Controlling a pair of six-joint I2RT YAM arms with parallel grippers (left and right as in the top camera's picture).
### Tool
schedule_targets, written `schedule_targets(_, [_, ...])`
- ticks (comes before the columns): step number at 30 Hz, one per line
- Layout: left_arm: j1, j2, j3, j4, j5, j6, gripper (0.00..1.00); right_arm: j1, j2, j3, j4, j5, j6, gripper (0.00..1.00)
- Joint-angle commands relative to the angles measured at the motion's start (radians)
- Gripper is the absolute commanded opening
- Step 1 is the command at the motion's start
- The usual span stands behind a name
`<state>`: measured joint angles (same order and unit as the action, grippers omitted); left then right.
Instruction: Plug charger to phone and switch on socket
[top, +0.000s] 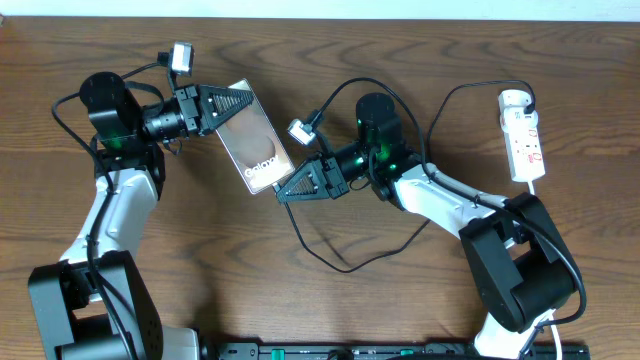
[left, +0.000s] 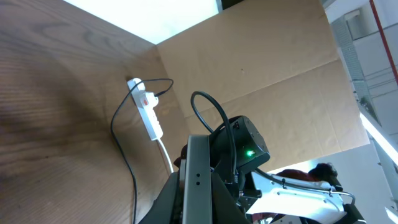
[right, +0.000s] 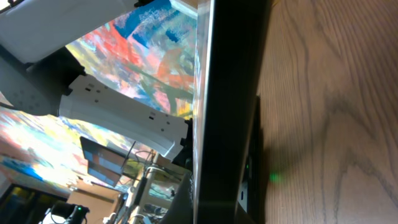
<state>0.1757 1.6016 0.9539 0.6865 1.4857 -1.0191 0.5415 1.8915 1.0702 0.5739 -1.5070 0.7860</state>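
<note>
Brown wooden table (top: 400, 50) carries a white power strip (top: 524, 135) at far right, well apart from the phone (top: 255, 140). The black charger cable (top: 340, 265) loops across the boards. The left gripper (top: 235, 103) clamps the glossy phone's upper end. The right gripper (top: 290, 190) is closed at its lower end, where the cable ends.

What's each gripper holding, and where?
Left gripper: phone, clamped at the end away from the Galaxy text. Right gripper: shut at the text end; grip on the charger plug can't be told.

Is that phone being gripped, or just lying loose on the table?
Gripped: the left gripper is shut on the phone, overlapping its far end overhead.
</note>
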Motion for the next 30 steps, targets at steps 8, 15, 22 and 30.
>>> schedule_targets(8, [-0.021,-0.019,0.000,0.012,0.073,0.017,0.07,-0.013,-0.002,0.010,0.014,0.056,0.006,0.99])
schedule_targets(15, [0.023,-0.019,0.000,0.011,0.069,0.017,0.07,-0.014,-0.002,0.010,0.014,0.057,0.006,0.99])
schedule_targets(22, [0.161,-0.019,0.000,-0.027,0.070,0.017,0.08,-0.062,-0.002,0.010,0.014,0.057,0.006,0.99])
schedule_targets(30, [0.248,-0.019,-0.001,-0.226,0.069,0.102,0.07,-0.163,-0.002,0.010,-0.017,0.100,0.011,0.99])
